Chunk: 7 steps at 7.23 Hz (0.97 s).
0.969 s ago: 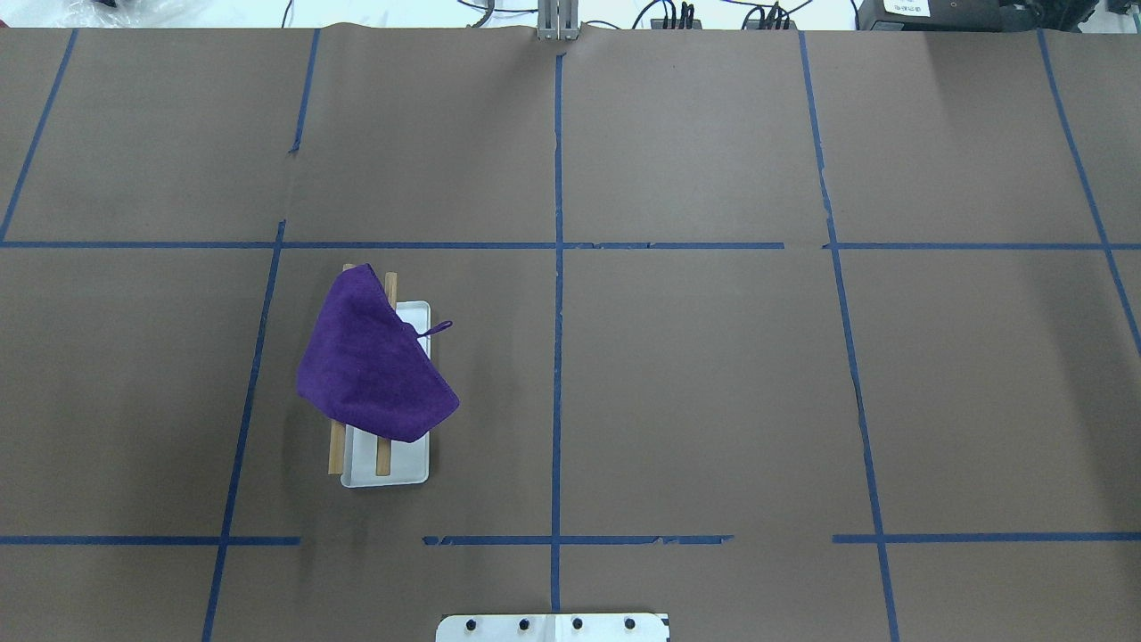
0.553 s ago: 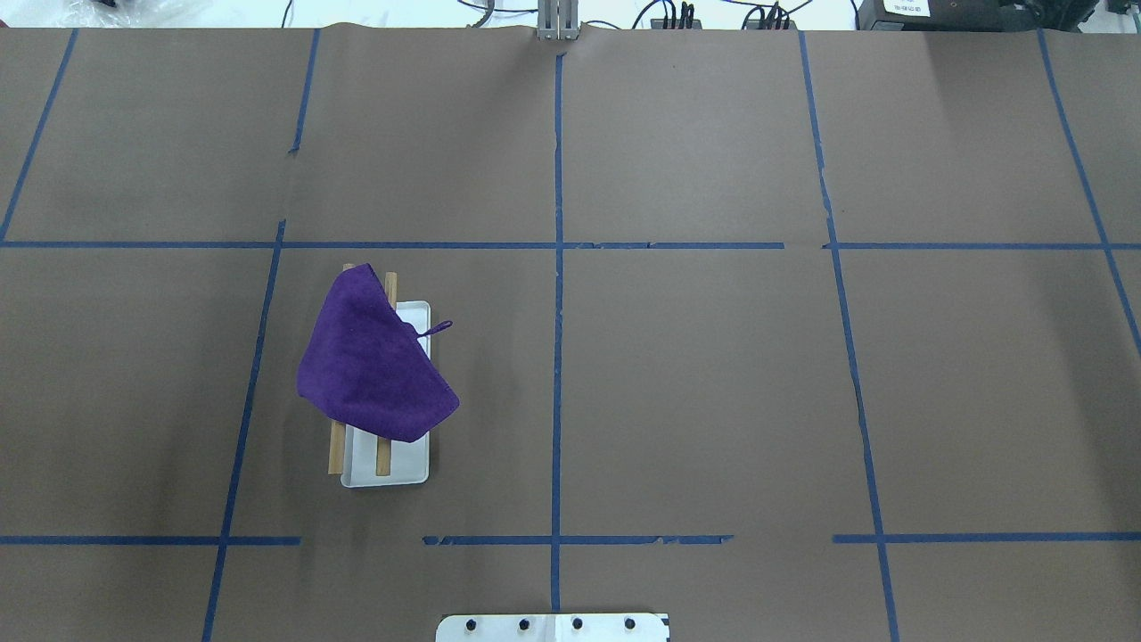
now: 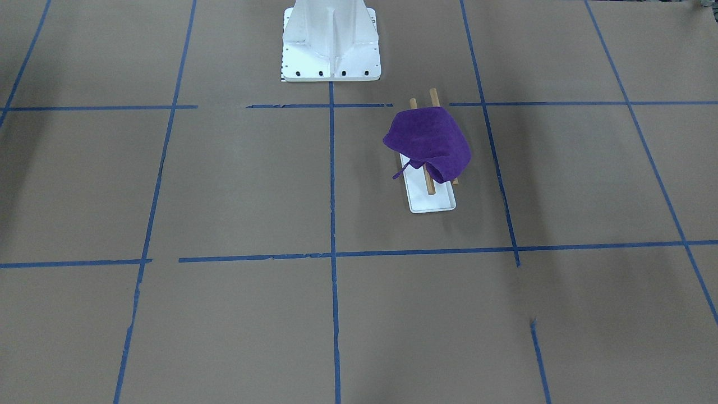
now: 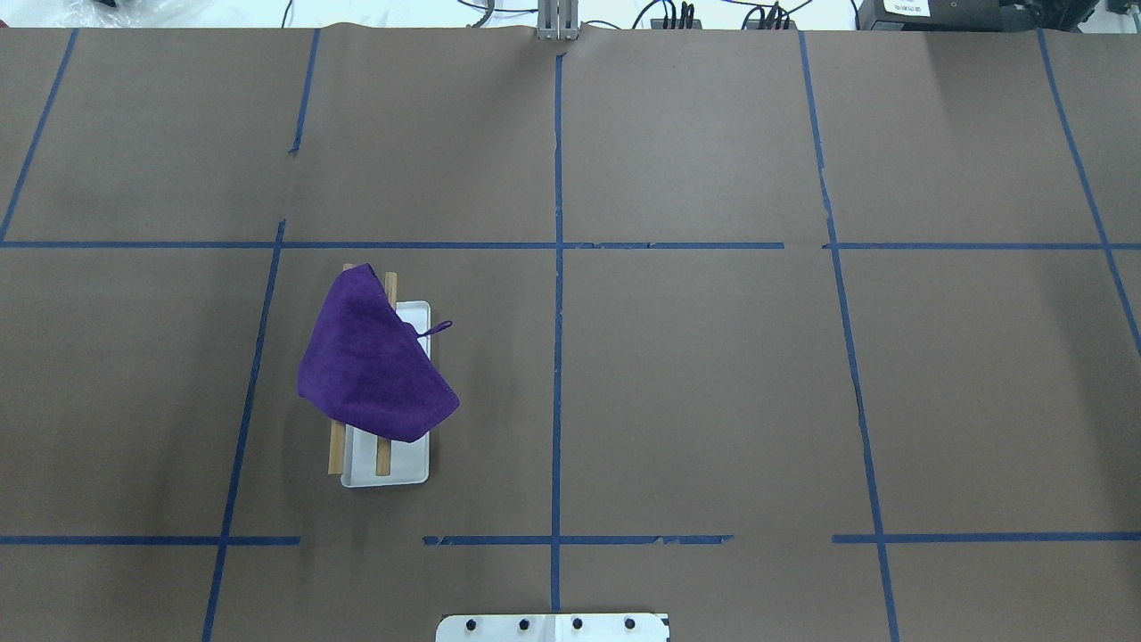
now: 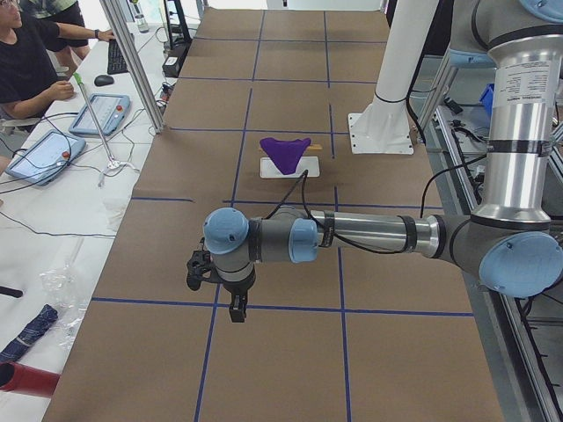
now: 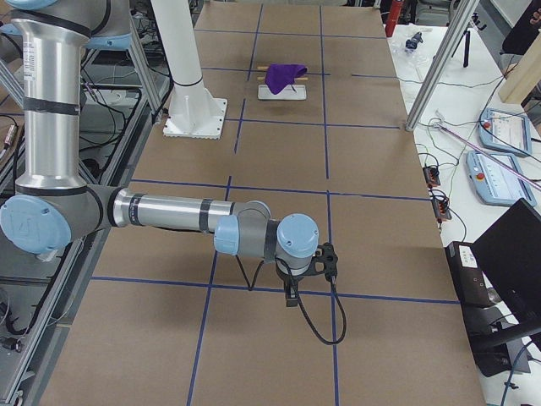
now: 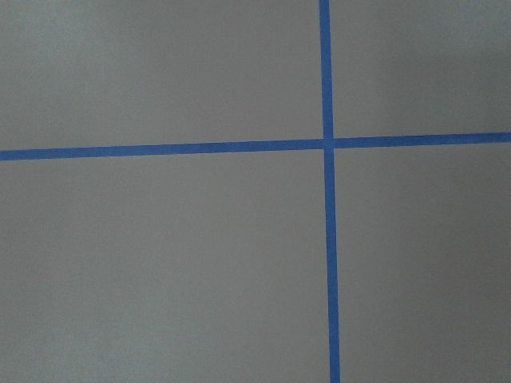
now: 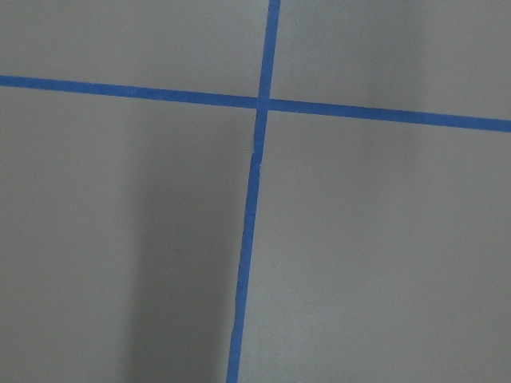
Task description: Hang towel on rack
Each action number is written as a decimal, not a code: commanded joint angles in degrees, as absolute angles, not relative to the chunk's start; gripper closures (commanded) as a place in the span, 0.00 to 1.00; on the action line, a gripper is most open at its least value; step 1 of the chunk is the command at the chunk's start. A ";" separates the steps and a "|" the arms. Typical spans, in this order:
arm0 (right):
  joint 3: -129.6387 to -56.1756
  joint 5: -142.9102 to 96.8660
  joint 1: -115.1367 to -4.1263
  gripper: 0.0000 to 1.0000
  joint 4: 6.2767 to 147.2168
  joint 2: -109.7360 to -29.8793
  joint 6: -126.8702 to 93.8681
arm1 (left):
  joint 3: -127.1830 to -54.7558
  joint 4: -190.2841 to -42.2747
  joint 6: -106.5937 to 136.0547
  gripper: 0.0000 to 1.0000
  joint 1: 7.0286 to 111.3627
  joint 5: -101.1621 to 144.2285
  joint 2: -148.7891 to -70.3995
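The deep-purple towel (image 4: 374, 366) lies draped over the two wooden dowels of the rack (image 4: 406, 465), left of the table's middle. Its loop tag (image 4: 437, 329) sticks out to the right. The towel (image 3: 429, 140) and the rack's white tray (image 3: 433, 203) also show in the front view, small in the left side view (image 5: 285, 149) and in the right side view (image 6: 285, 74). My left gripper (image 5: 236, 308) hangs over bare table, far from the rack. My right gripper (image 6: 290, 296) hangs over the opposite end. I cannot tell whether either is open or shut.
The large white bolted pedestal (image 3: 330, 42) stands at the robot's edge of the table. Blue tape lines cross the brown table cover. Operators, tablets and cables (image 5: 53, 141) lie beyond the far edge. Both wrist views show only table and tape.
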<state>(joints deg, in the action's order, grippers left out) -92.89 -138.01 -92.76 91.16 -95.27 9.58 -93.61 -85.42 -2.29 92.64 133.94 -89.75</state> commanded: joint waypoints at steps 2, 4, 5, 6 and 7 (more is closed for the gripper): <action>-94.81 -137.64 -93.60 0.00 90.62 -95.18 1.03 | -94.48 -85.43 -0.97 0.00 92.64 133.86 -89.47; -98.87 -137.29 -93.60 0.00 90.62 -96.93 -0.18 | -94.57 -85.60 -1.05 0.00 92.64 133.86 -89.47; -98.88 -137.29 -93.60 0.00 90.53 -96.94 -0.09 | -94.57 -85.61 -1.05 0.00 92.64 133.86 -89.47; -98.79 -137.37 -93.60 0.00 90.53 -96.94 -0.09 | -94.57 -85.61 -0.97 0.00 92.64 133.86 -89.56; -98.70 -137.46 -93.60 0.00 90.53 -96.94 0.00 | -94.57 -85.69 -0.97 0.00 92.64 133.77 -89.56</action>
